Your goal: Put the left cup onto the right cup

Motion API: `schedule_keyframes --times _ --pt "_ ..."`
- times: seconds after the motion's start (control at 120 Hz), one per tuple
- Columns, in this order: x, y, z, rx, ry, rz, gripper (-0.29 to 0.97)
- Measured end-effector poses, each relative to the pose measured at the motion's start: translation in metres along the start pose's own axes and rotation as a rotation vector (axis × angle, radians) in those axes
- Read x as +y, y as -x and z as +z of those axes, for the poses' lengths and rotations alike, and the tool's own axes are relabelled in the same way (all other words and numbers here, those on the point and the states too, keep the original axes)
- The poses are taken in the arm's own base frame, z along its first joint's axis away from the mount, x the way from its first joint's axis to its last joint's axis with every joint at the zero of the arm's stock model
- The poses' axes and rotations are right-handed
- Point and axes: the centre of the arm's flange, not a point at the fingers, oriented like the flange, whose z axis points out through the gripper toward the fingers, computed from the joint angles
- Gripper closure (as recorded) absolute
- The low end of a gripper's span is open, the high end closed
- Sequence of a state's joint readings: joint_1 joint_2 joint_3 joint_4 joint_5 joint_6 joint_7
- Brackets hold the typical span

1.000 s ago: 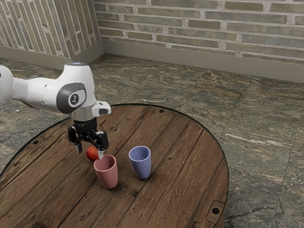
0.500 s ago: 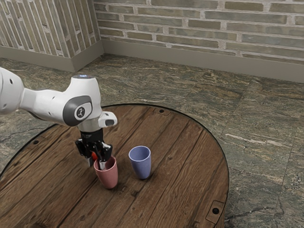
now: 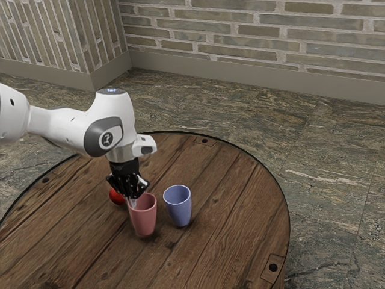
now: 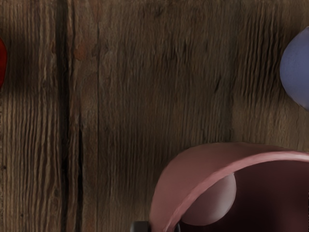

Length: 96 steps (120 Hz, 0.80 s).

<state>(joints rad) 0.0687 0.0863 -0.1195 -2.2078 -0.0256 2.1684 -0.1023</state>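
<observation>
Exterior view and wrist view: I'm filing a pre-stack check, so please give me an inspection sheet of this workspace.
Surface: round dark wooden plank table, with small bolt holes near its edge.
Job's things: pink plastic cup upright, at the exterior view's left of the lavender-blue plastic cup, which is also upright; the two stand apart, not yet stacked.
Clutter: small red apple on the table, at the exterior view's left of the pink cup.
Grippers: black two-finger tool shut on the pink cup's rim wall, one finger inside, one outside.
Cables: nothing seen.
Surroundings: mottled stone floor, brick walls.
</observation>
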Motion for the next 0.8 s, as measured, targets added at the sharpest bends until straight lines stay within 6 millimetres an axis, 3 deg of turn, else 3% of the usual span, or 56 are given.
schedule_keyframes --times 0.142,0.292,0.408,0.608,0.8 --pt "0.009 0.009 -0.046 0.082 -0.003 0.014 0.78" --pt "0.033 -0.006 -0.147 0.214 0.009 0.047 0.78" --pt "0.053 -0.008 -0.189 0.219 0.021 0.074 0.78" --pt "0.080 -0.005 -0.176 0.112 0.051 0.081 0.79" --pt "0.093 -0.004 -0.139 0.012 0.044 0.063 0.79"
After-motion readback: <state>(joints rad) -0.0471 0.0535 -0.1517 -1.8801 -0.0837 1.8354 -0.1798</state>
